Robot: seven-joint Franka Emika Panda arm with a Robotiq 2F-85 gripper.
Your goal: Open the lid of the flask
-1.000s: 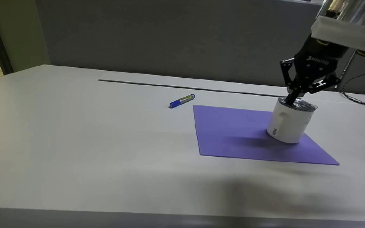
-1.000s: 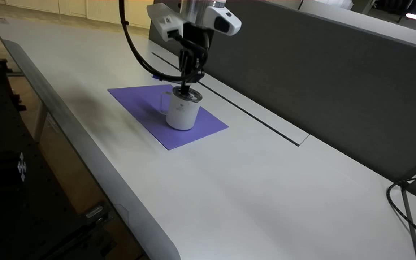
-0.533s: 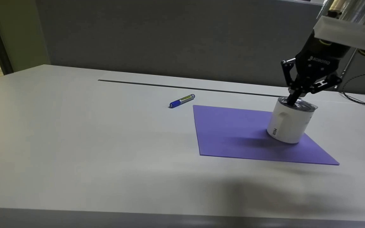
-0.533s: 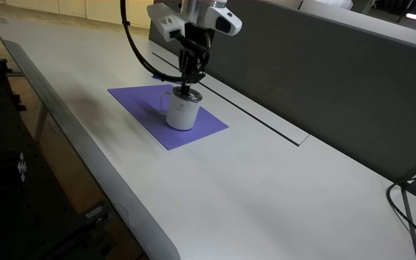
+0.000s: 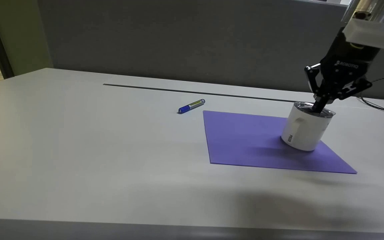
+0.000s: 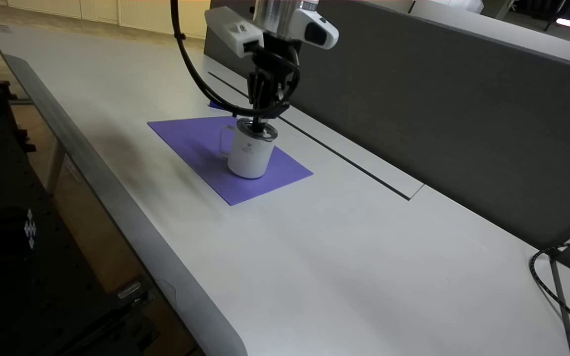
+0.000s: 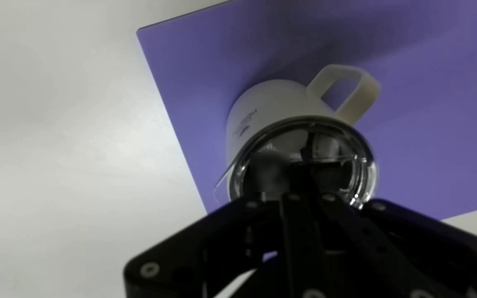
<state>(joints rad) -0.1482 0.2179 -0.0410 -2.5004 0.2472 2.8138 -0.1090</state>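
- Desk (image 5: 95, 173): white, w/ front edge along the bottom of an exterior view; a soft shadow (image 5: 275, 206) falls btwn that edge and the mat.
- Mat (image 5: 235, 133): purple, rect., lying flat on the desk.
- Flask (image 5: 303, 133): white, cyl., upright on the mat nr. one of its edges; small dk. print on the wall; handle (image 7: 358, 95) at the side, seen best in the wrist view.
- Lid (image 5: 303, 107): round, glossy, w/ dk. centre; seated on top of the flask and approx. as wide as it.
- Pincer (image 5: 318, 108): black, slanting down to the lid in an exterior view; jaws pressed together, tips inside the lid's rim. Whether any part of the lid is caught btwn them can't be told.
- Arm (image 6: 277, 20): lower end only, directly above the pincer; a black cable (image 6: 180, 39) loops beside it.
- Pen (image 5: 192, 106): on the desk just beyond a far corner of the mat, well apart from the flask; blue-capped end twd. the front edge.
- Dk. line (image 5: 195, 92): thin, running along the desk behind pen and mat.
- Cord (image 5: 380, 108): thin, dk., on the desk farther back than the flask.
- Panel (image 5: 178, 40): grey, vert., along the desk's far side in both exterior views.
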